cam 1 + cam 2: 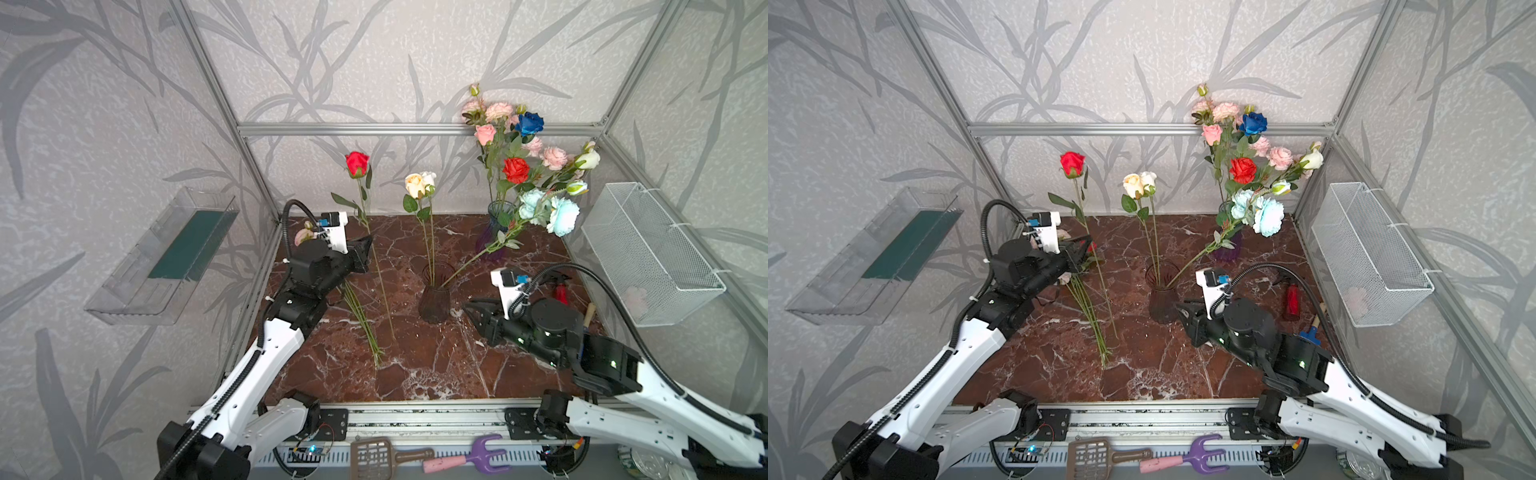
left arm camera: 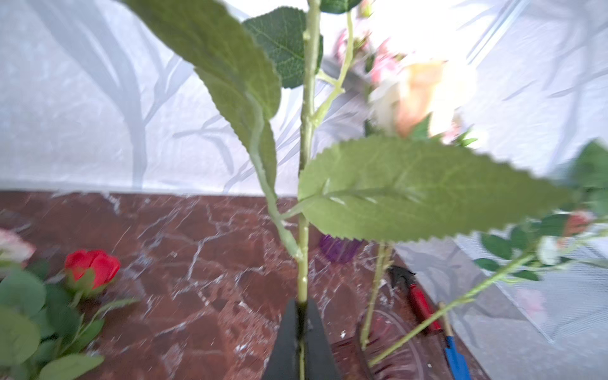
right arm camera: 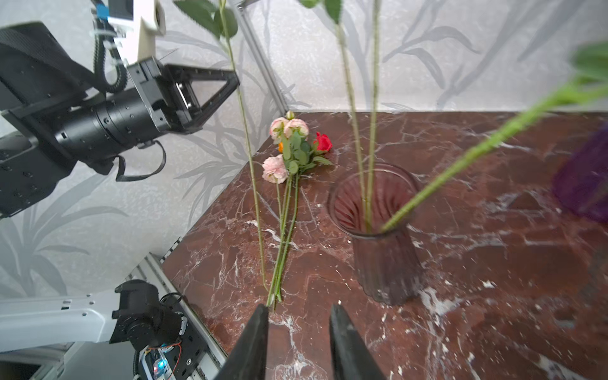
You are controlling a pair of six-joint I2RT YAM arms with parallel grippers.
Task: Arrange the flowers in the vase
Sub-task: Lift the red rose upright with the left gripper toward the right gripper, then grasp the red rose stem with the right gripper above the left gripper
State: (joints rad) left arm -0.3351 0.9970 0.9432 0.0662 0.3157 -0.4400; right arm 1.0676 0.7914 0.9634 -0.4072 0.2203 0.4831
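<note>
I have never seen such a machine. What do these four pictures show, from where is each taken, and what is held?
Two robot arms with pincer-like grippers work over a brown marble table. Two pictures look down on the whole scene from above; the other two come from a camera on each arm's wrist. The left gripper is shut on the stem of a red rose, held nearly upright. The right gripper is open and empty, near the smoky glass vase, which holds three stems. A loose bunch lies flat on the table; a purple vase full of flowers stands at the back.
</note>
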